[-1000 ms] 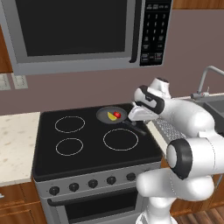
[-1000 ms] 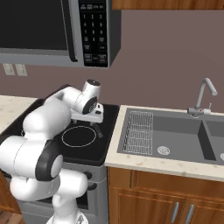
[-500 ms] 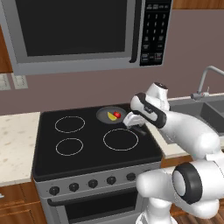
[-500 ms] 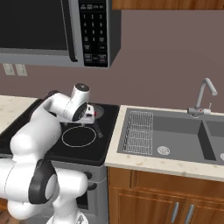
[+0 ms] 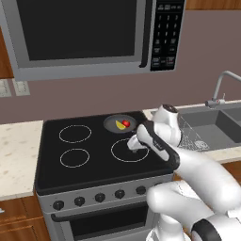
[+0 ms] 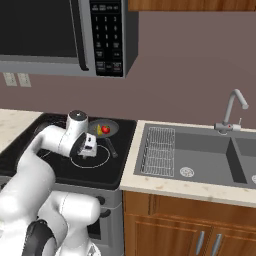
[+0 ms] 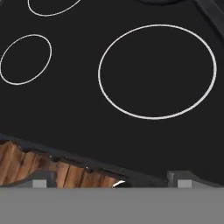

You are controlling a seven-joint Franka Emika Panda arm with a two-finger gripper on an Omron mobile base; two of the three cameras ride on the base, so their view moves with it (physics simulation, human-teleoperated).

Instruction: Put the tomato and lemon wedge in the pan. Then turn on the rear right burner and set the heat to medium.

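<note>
Tomato and lemon wedge in the pan on the rear right of the cooktop — claw wide open, holding nothing.

The glossy black cooktop [image 5: 96, 150] carries white-outlined rings; the widest one [image 7: 156, 71] lies front right, under the gripper [image 5: 133, 143], whose jaws stand fully apart and empty above the glass. Behind that ring sits the pan [image 5: 119, 124] — small, round, shallow, dark grey, its thin black handle [image 6: 110, 148] running toward the front. Inside its bowl lie the tomato [image 5: 126, 124], a small glossy red ball, and the lemon wedge [image 5: 120, 125], bright yellow, touching or just beside it. The pan covers the rear right burner.
</note>
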